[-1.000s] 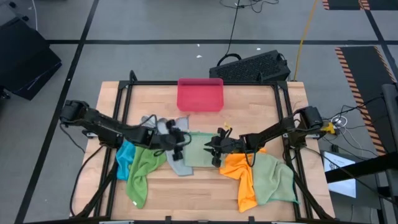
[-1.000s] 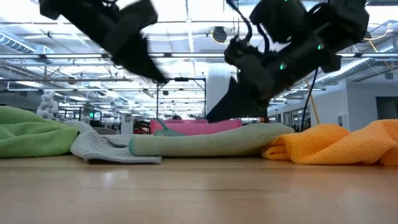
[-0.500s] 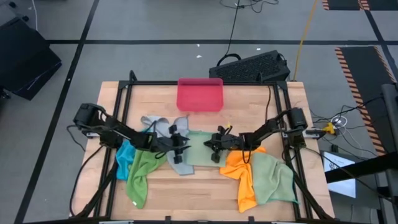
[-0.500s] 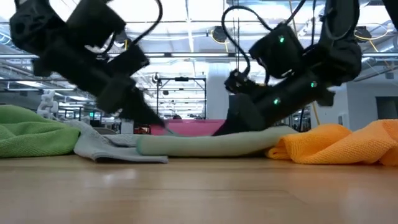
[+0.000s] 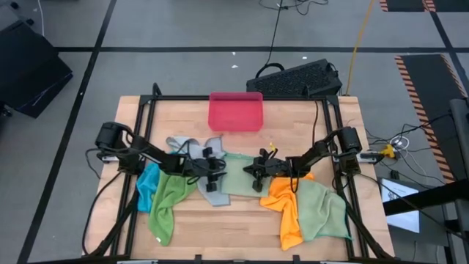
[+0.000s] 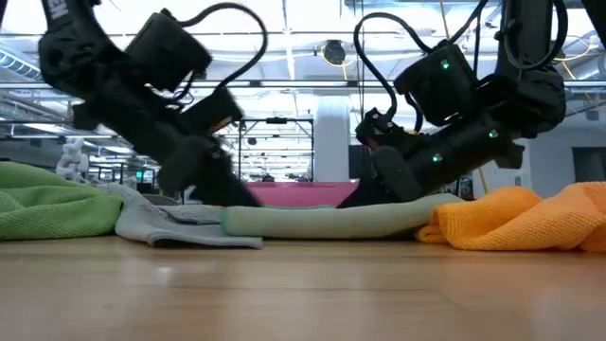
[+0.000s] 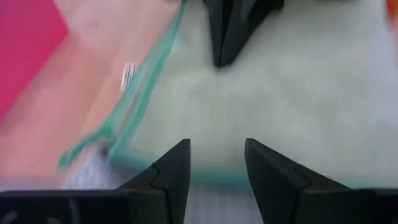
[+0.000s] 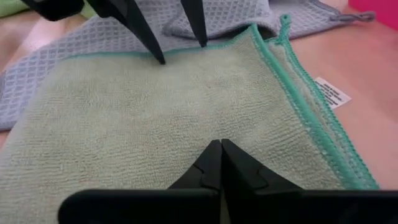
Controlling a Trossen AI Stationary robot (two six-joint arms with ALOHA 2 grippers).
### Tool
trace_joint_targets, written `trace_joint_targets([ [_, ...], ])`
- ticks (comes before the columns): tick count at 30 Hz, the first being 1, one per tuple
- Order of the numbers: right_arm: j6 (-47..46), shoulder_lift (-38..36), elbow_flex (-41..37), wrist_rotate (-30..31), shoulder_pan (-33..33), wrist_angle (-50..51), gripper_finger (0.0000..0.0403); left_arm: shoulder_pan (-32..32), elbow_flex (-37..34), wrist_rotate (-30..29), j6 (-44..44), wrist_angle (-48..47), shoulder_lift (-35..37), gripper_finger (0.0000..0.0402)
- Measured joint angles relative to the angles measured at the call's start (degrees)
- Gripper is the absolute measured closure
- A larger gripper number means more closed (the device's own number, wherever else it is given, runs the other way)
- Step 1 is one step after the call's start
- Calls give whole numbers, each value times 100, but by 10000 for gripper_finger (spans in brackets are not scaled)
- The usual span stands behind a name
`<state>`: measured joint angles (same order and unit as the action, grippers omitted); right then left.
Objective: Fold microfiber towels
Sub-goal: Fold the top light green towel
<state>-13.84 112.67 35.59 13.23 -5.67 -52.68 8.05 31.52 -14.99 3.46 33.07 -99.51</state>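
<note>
Grippers face off over the pale green towel (image 8: pixel 186 112). Left gripper (image 7: pixel 216 163) stands part open at its edge; right gripper (image 8: pixel 220 158) is pinched closed on the cloth.

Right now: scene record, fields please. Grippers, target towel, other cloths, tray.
left gripper: open, fingertips at the pale green towel's edge
right gripper: shut, on the towel's middle; a pinch can't be confirmed
pale green towel: flat, mid-table
grey towel: partly under it
orange towel: crumpled, right
pink tray: table's far edge
</note>
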Motion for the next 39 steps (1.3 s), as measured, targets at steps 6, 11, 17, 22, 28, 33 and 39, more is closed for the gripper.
trace_joint_targets([
  [6,68,-207,22,-9,-7,-58,402,205,-42,-111,-124,-438,684,247],
  [11,93,-600,-9,-9,-38,15,401,449,-44,-222,-230,-669,1200,247],
  [17,-73,-1096,5,-9,-279,102,401,687,-15,-226,-160,-662,1170,247],
  [22,-317,-958,176,29,-683,8,401,922,-27,-437,-47,-737,1148,247],
  [28,-511,-619,293,35,-968,78,401,1097,-26,-460,-148,-690,1146,247],
  [33,-516,-578,282,26,-981,355,401,1067,-25,-519,-144,-694,1146,247],
  [39,-472,-571,280,-136,-893,945,401,1057,-25,-419,305,-1100,1146,247],
])
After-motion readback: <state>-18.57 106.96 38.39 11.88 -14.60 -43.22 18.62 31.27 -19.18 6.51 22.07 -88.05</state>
